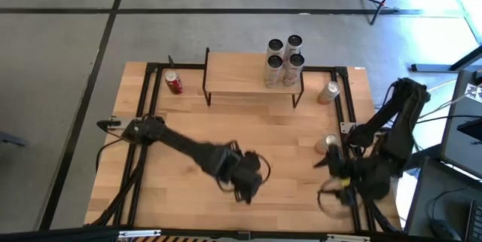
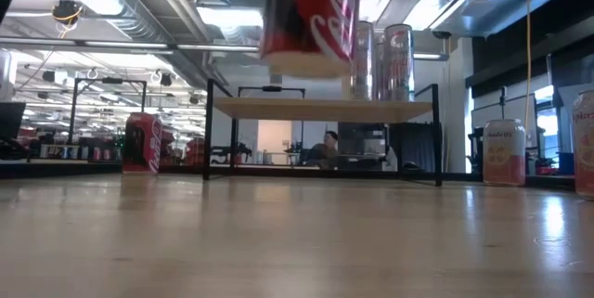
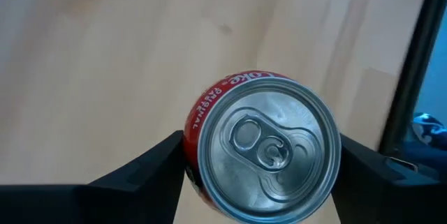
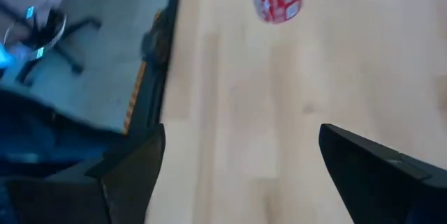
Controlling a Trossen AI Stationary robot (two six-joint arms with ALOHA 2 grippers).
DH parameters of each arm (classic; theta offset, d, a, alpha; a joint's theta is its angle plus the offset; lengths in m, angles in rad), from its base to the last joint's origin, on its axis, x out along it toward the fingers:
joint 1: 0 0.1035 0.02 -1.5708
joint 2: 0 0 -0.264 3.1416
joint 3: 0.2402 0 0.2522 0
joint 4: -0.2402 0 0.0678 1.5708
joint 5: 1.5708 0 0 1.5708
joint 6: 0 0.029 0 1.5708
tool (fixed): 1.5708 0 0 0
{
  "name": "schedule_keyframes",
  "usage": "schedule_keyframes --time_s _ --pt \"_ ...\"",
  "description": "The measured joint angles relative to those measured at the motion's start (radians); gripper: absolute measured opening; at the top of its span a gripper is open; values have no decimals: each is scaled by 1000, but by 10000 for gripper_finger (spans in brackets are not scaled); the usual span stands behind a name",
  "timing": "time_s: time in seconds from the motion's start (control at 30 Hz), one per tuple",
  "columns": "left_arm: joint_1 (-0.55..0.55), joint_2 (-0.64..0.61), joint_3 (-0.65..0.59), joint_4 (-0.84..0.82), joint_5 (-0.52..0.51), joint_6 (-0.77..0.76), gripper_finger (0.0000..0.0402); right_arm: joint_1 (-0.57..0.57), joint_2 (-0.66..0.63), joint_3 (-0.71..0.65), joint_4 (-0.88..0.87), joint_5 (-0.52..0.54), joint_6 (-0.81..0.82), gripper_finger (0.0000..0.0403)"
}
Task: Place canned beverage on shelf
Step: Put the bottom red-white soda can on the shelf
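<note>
Now red can (image 3: pixel 262 144) clamped between left tool (image 3: pixel 260 160) fingers.

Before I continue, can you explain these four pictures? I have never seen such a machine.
It is a robot with two dark arms at a wooden table. One picture looks down from above, one looks level along the tabletop, and two come from cameras on the wrists. The left gripper has its jaws closed on a red cola can, lifted off the table. The right gripper is moving with its jaws open at the right side. At the back stands a small wooden shelf carrying four silver cans. On the table are another red can and two pale cans.
</note>
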State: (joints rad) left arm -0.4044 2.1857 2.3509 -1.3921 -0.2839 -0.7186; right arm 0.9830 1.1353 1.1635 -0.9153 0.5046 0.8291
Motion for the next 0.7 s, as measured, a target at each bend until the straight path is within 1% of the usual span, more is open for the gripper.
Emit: schedule_keyframes --time_s 0.17,0.3,0.43,0.5,0.6,0.63,0.7 --pt "139 -85 -18 -115 -5 183 262 -102 -140 1 -75 32 -36 365" --pt "277 -131 -20 -87 -3 383 262 -187 -239 1 -138 73 -60 365" --pt "444 -183 -19 -76 34 590 262 -272 -312 1 -197 105 -63 365" --pt "535 -198 -20 -59 111 674 262 -312 -340 1 -207 111 -47 365" --pt "664 -209 -19 -5 288 783 262 -363 -359 1 -208 121 -42 365" --pt "707 -211 -14 5 332 813 262 -378 -365 1 -212 131 -42 365" --pt "779 -210 -12 7 388 873 262 -402 -372 1 -219 139 -42 365"
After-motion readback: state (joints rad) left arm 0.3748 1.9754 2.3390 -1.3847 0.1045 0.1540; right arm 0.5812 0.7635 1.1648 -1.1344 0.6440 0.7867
